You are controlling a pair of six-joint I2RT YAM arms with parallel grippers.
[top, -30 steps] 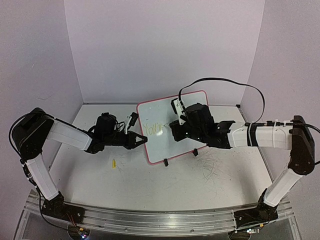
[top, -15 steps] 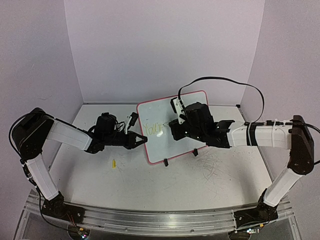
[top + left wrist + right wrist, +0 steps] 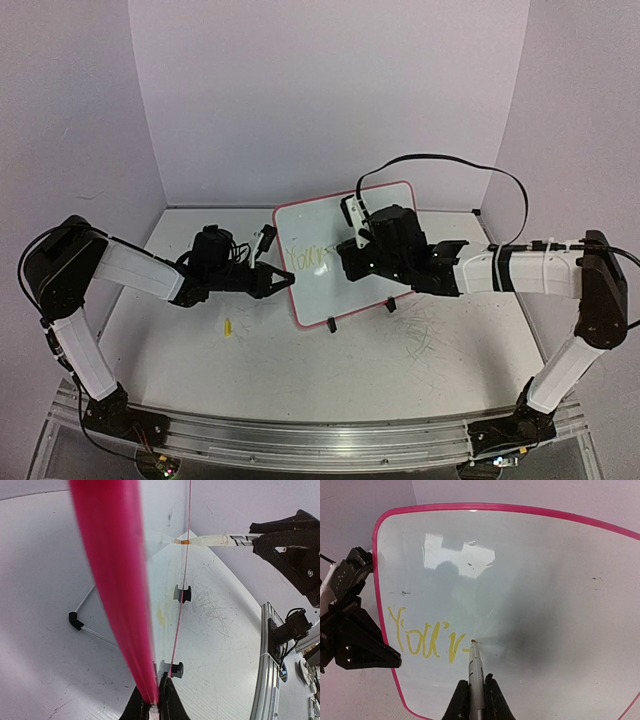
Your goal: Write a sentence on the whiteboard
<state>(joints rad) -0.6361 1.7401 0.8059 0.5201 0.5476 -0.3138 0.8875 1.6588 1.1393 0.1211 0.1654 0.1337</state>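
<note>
- Nearest us, the counter [image 3: 300,370] looks the same as a second ago. The small yellow bit [image 3: 228,326] is lying where it was, and the grey scribbles [image 3: 425,335] are over by the right arm.
- Neither arm has really budged in that second. We reckon the writing is just creeping along mid-word, not finished.
- The left tool [image 3: 154,707] is pinched shut on the pink left rim of the whiteboard [image 3: 545,580], steadying it.
- The right tool [image 3: 472,695] is clamped on the marker [image 3: 475,667]. The tip touches the board just right of the "r".
- The whiteboard stands tilted on its wire stand [image 3: 82,625] mid-counter, between the two tools.
- The sentence [image 3: 427,637] reads "You'r" plus a short stroke so far, so most of it is still to go.
</note>
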